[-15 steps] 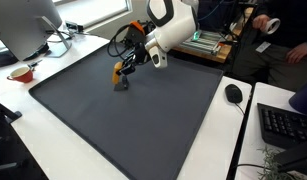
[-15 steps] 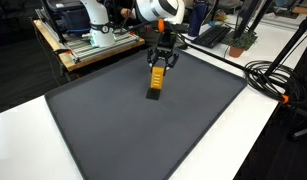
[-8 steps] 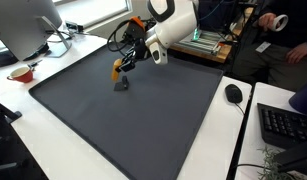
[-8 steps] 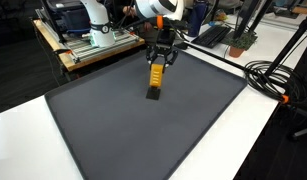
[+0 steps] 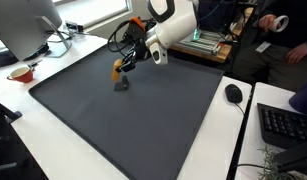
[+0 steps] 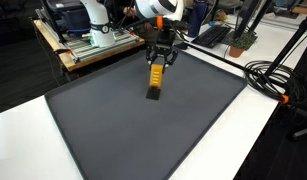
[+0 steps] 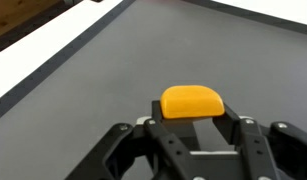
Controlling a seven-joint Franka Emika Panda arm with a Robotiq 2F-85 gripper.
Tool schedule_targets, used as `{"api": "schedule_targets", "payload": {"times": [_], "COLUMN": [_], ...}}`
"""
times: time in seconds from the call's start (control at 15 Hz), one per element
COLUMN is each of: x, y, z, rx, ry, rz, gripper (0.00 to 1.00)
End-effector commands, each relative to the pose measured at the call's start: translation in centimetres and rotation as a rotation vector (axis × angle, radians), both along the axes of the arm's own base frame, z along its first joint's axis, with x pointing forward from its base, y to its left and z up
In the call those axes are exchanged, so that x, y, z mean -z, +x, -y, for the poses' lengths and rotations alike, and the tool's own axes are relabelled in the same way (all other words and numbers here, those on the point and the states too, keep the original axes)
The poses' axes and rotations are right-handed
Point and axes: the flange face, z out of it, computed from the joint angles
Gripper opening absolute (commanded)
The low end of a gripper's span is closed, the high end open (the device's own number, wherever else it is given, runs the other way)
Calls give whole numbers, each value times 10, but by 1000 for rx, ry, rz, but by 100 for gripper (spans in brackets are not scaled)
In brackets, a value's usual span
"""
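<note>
tool (image 6: 160,60) clamped on orange object (image 6: 156,76) | over dark gray mat (image 6: 113,125) | mouse (image 5: 233,93) well apart

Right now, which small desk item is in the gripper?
The orange object, clamped in the gripper over the grey mat; the black mouse and red cup lie off it.

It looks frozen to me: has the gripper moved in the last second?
Yes, slightly. The gripper, holding the orange object, rose a little above the grey mat, then stopped.
</note>
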Motion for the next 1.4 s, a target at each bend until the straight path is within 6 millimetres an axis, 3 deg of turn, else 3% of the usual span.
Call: {"api": "schedule_targets", "payload": {"times": [0.0, 1.2, 1.27, 1.33], "x": [0, 0, 0, 1], "y": [0, 0, 0, 2], "z": [0, 0, 0, 1], "rx": [1, 1, 1, -7], "ry": [0, 0, 0, 15], "rz": [0, 0, 0, -1], "gripper": [55, 55, 30, 30]}}
